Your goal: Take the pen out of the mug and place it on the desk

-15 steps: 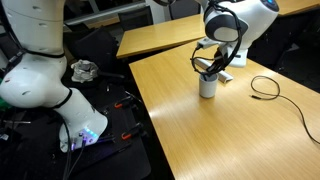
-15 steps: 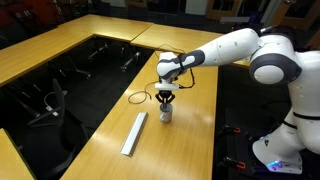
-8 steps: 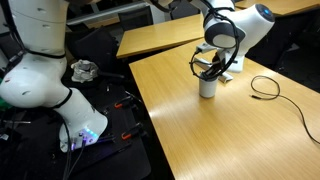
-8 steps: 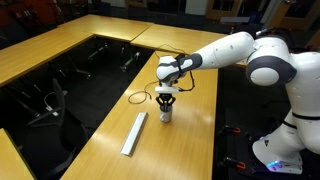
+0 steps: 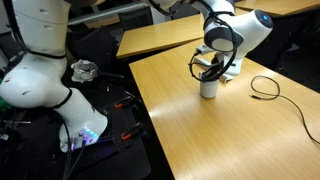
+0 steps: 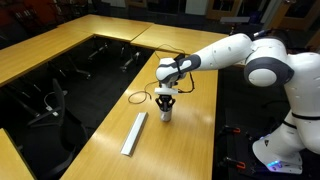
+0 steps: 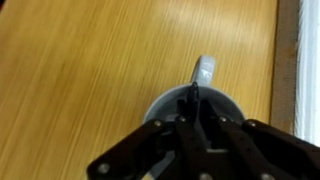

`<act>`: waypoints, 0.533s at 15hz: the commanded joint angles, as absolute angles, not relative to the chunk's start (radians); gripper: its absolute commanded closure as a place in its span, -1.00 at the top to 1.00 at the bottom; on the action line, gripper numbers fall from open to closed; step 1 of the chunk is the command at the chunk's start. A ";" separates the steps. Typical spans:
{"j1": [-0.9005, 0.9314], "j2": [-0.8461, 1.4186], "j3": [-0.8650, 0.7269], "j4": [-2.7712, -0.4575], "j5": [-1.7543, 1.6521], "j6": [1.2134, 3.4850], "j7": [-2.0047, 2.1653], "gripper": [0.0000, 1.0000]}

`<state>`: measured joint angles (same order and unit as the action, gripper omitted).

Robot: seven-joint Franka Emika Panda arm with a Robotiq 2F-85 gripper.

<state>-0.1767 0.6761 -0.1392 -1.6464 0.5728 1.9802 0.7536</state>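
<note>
White cylindrical mug point(image 5: 208, 89) stands on the pale wood-grain desk point(image 5: 200, 135); the black gripper point(image 7: 192, 126) hangs over it, fingers narrow about the thin dark pen point(image 7: 193, 100), grip unclear.

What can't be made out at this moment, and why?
- Pen: only a blurred dark sliver in the wrist view. In both exterior views it is too small and sits behind the gripper.
- Gripper's hold on the pen: blurred in the wrist view, too small elsewhere.
- Mug interior: mostly covered by the gripper.
</note>
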 commanded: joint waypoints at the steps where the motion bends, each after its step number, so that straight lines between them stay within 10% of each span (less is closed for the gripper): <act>1: -0.192 0.677 -0.129 -1.637 0.607 1.958 0.738 -1.00; 8: -0.186 0.608 -0.136 -1.675 0.595 1.954 0.715 -0.94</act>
